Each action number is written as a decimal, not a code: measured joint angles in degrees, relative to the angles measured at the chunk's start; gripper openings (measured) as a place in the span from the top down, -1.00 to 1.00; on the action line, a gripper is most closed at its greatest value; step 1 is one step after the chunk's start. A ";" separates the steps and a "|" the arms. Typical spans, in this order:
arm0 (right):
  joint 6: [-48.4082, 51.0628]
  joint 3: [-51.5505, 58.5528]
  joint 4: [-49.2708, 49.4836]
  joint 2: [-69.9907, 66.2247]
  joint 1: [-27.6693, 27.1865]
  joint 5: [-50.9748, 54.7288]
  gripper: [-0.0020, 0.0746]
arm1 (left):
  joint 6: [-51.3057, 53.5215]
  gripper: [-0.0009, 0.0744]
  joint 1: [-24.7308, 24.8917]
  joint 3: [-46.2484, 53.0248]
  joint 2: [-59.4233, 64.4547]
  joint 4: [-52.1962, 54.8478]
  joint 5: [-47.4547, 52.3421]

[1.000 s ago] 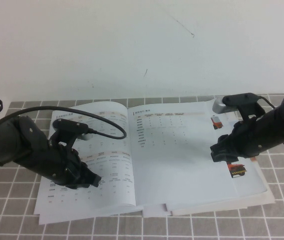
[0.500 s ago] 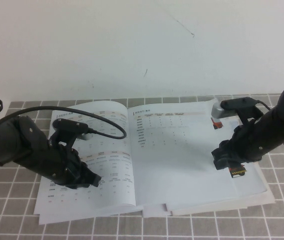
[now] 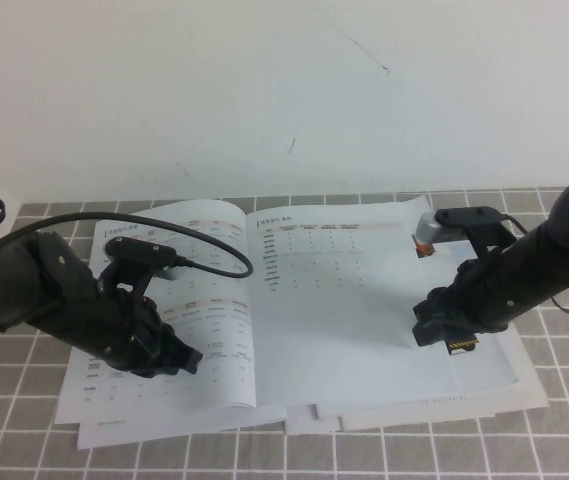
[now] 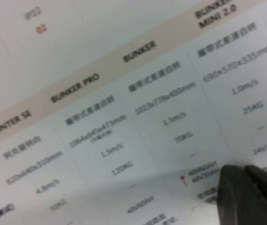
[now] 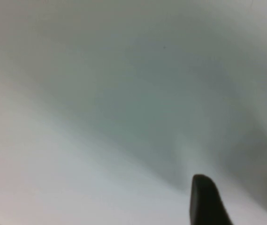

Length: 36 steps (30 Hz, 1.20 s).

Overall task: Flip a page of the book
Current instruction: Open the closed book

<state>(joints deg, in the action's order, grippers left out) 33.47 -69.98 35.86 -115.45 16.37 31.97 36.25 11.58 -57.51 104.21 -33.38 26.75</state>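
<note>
Two arms: left gripper [image 3: 186,358] pressed together on the book's [image 3: 294,300] left page; right gripper [image 3: 426,325] on the right page, finger spacing unclear.
Book: lay open, centred on loose sheets [image 3: 414,412].
Risk: right page might crumple (glossy paper slips).
Surface: grey checked cloth [image 3: 564,440], white wall [image 3: 264,90] behind.

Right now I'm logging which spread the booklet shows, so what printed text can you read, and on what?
All on the book's left page, under the left gripper:
"HUNTER SE"
"BUNKER PRO"
"BUNKER"
"BUNKER MINI 2.0", top cut off
"1.5m/s"
"1.0m/s"
"25KG"
"02", red
Some other table cells are too blurred. In the high view, the print by the right gripper is too small.
</note>
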 joint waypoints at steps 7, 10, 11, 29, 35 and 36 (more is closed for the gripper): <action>4.54 0.00 7.18 -0.48 0.00 0.00 0.13 | 0.00 0.99 0.00 0.00 0.00 0.00 -0.10; 5.21 0.00 7.99 -0.48 0.00 0.00 0.13 | 0.00 0.99 0.00 0.00 0.00 0.00 -0.10; 5.45 0.00 8.10 -0.23 0.13 0.00 0.13 | 0.00 0.99 0.00 0.00 0.00 0.00 -0.10; 5.24 0.00 5.74 1.46 0.11 -1.01 0.13 | 0.00 0.99 0.00 -1.24 4.99 -1.21 0.38; 3.65 0.00 2.70 1.51 0.11 -1.79 0.13 | 0.00 0.99 0.00 -2.30 3.72 -1.59 2.11; 3.54 0.00 2.54 1.51 0.11 -1.79 0.13 | 0.00 0.99 0.00 -2.75 3.09 -1.21 2.74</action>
<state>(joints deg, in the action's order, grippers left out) 37.01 -69.98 38.40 -113.94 16.48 30.19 36.25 11.58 -60.27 107.29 -34.59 29.49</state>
